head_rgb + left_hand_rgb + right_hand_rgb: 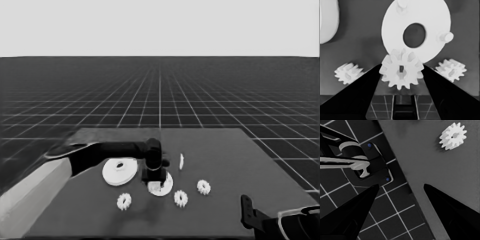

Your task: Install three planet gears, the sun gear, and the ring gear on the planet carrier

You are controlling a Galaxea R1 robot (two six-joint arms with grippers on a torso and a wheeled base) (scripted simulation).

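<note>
The left arm is reaching in from the left across the dark table [220, 150], and its left gripper [154, 176] is hanging right over the smaller round part [165, 186] near the middle. Its fingers [357, 92] are pinching a small gear [401, 72] between them, and that gear is sitting at the near edge of the smaller round part, whose two short pegs and dark centre hole are showing in the left wrist view. The larger round part [120, 171] is lying just to the left of it. Three more gears are lying on the near side: one to the left [124, 201], one in the middle [180, 198] and one to the right [203, 187]. A thin white piece [181, 161] is standing just beyond to the right. The right gripper [400, 192] is waiting at the near right corner, jaws spread with nothing between them.
</note>
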